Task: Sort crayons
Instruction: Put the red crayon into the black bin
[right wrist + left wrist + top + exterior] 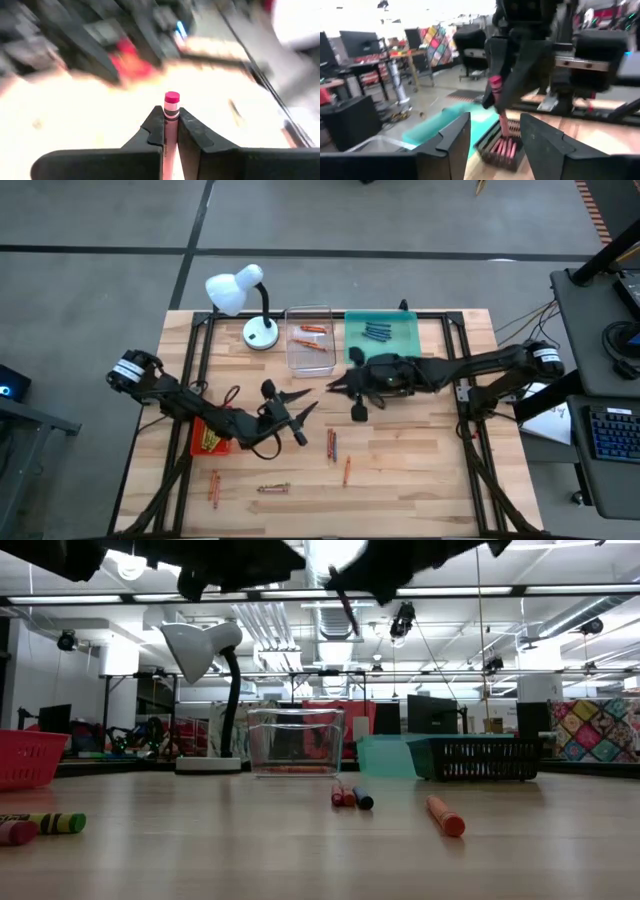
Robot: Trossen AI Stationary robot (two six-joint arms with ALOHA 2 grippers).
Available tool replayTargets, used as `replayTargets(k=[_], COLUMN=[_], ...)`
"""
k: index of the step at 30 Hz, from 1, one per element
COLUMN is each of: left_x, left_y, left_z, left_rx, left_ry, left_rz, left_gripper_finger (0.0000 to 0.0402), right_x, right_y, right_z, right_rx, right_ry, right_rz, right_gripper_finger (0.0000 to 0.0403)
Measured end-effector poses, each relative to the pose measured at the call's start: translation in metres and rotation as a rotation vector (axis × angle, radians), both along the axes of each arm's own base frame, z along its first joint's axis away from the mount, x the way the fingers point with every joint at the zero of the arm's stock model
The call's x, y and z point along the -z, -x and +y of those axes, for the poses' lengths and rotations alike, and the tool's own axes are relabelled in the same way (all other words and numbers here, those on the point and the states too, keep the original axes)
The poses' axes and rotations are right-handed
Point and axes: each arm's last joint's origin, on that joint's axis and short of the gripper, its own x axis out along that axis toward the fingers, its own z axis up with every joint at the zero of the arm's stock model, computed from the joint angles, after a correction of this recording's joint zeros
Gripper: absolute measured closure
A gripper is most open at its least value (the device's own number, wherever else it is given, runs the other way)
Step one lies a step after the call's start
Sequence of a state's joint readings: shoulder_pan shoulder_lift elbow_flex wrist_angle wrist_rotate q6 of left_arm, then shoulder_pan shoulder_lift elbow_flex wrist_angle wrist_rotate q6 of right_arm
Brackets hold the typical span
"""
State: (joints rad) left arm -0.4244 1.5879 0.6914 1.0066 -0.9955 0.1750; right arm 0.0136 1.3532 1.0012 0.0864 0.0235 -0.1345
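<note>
Left gripper (300, 412): I see its fingers spread apart, empty, above mid-table.
Right gripper (170, 121): clamped on a short pink wax crayon (170, 116), held aloft at centre.
Risk: my grip looks thin; crayon may slip before reaching the black tray (501, 148).

Right hand (170, 131) pinches a crayon (171, 112) (pink-tipped, upright).

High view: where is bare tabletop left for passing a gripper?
Free: the wood right of the orange crayon, and the front left edge below the red tray. Crowded: the lamp, clear tray, teal tray.
</note>
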Motion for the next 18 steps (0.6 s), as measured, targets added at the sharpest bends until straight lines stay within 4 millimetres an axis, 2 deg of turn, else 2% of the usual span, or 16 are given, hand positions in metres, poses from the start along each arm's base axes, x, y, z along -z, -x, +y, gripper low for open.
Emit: replayTargets(k=[4,8,14,18], left_x=[0.006,0.007,0.008,0.008], left_y=[0.000,0.000,0.000,0.000], left_z=[0.000,0.000,0.000,0.000], left_rx=[-0.014,-0.015,-0.015,-0.015], left_ry=[0.010,0.017,0.013,0.012], left_rz=[0.043,0.049,0.056,0.057], left_gripper_finger=[0.0242,0.0242,0.0242,0.0242], right_x=[0.005,0.026,0.060,0.068], right_y=[0.013,0.028,0.043,0.046], right_z=[-0.018,-0.034,-0.048,-0.049], right_rx=[0.168,0.278,0.348,0.352], right_ry=[0.031,-0.034,-0.064,-0.062], right_rz=[0.304,0.558,0.742,0.760], right_gripper_finger=[0.0388,0.0389,0.0389,0.0389])
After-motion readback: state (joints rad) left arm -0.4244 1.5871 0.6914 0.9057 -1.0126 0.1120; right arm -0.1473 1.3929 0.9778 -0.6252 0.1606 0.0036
